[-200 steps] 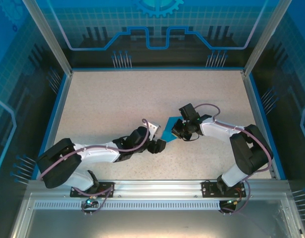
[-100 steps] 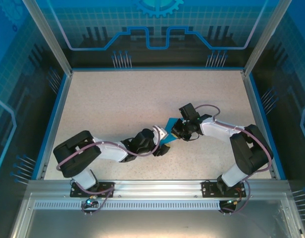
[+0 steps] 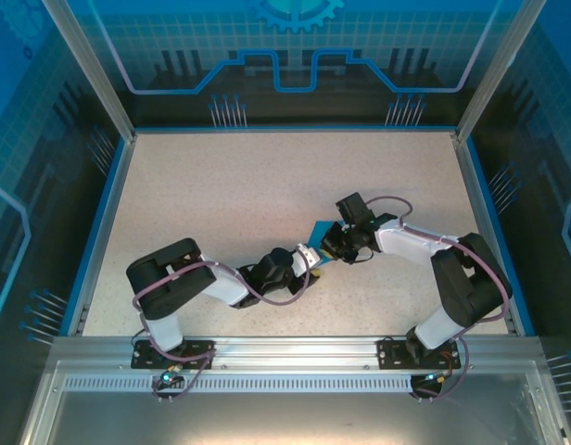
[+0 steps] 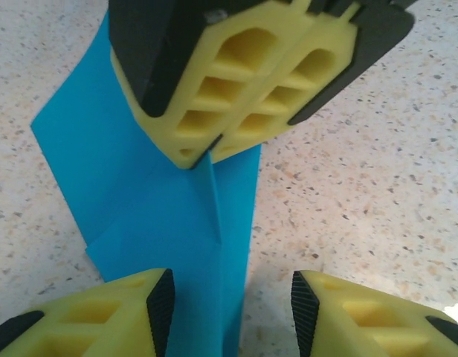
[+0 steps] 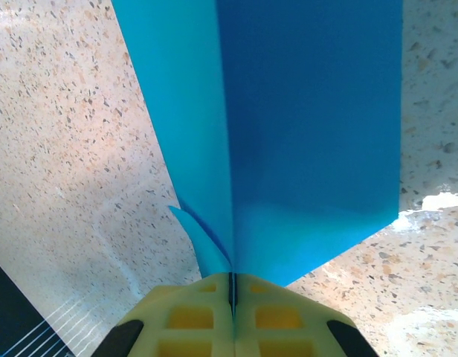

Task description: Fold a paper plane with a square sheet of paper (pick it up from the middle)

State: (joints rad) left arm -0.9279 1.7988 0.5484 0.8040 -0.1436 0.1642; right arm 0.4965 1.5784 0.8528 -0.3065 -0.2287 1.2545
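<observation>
The sheet of paper, folded along a centre crease, sits near the middle of the worktop. Its long axis follows the crease, running from the right pincer toward the left pincer. The right pincer is clamped on the crease. The left pincer stands parted, with the paper's free end between its fingers. One second earlier the left pincer was short of the paper. The right arm is unchanged.

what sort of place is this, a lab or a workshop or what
Most likely a robotics lab test cell: a speckled beige tabletop fenced by blue printed wall panels on aluminium posts, with two white-and-black robot arms bolted to a metal rail at its near edge.
</observation>
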